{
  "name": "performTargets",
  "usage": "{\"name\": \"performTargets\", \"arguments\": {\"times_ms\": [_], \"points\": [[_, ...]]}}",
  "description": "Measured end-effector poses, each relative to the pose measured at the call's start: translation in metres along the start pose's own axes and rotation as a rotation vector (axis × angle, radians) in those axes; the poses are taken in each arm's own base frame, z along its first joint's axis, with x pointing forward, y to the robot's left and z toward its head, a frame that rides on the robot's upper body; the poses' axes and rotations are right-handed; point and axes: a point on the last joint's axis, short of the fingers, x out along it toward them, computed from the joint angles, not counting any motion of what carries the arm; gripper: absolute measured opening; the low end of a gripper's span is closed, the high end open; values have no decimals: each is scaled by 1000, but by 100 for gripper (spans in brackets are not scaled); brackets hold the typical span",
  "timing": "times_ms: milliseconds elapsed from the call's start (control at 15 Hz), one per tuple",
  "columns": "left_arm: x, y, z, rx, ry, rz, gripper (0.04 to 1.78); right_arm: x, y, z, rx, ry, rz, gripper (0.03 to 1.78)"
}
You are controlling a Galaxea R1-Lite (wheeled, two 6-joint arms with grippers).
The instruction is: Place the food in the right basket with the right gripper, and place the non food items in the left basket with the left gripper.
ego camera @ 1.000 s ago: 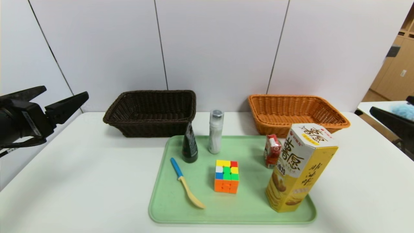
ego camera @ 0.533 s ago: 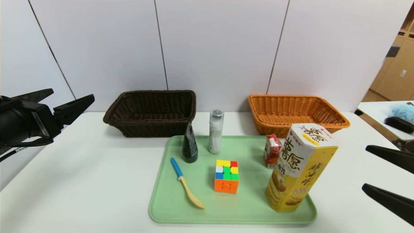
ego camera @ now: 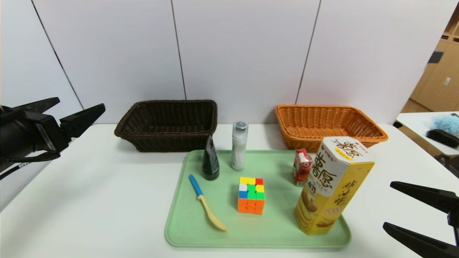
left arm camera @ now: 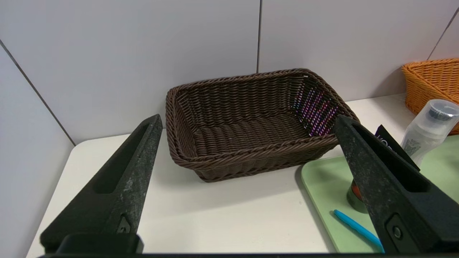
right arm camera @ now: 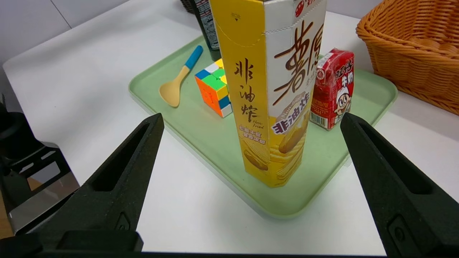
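Note:
A green tray (ego camera: 222,236) holds a tall yellow chip box (ego camera: 333,186), a small red milk carton (ego camera: 302,167), a colour cube (ego camera: 251,195), a blue-handled spoon (ego camera: 206,206), a dark tube (ego camera: 210,159) and a white bottle (ego camera: 239,145). The brown left basket (ego camera: 168,123) and orange right basket (ego camera: 328,123) stand empty behind it. My left gripper (ego camera: 77,107) is open and empty at the far left, facing the brown basket (left arm camera: 251,122). My right gripper (ego camera: 389,206) is open and empty at the lower right, facing the chip box (right arm camera: 272,89).
The white table (ego camera: 89,200) meets a white panelled wall behind the baskets. A second table with a blue fluffy thing (ego camera: 444,123) and a black brush stands off to the right. The milk carton (right arm camera: 332,89) stands close behind the chip box.
My right gripper has come down from the upper right into the lower right and moved leftward toward the chip box. My left gripper shifted slightly toward the right, then stayed put.

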Motion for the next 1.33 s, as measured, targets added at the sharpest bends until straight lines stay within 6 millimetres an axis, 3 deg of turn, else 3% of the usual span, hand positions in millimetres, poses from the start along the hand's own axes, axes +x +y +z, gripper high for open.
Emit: {"name": "performTargets", "arguments": {"times_ms": [667,1333], "points": [[-4,-4,-3,-3,6,-22,169,31,-22,7,15,76,27,170],[-16,-6,-5,2,-6,-24,169,70,-31,14,-4,86,122,170]]}}
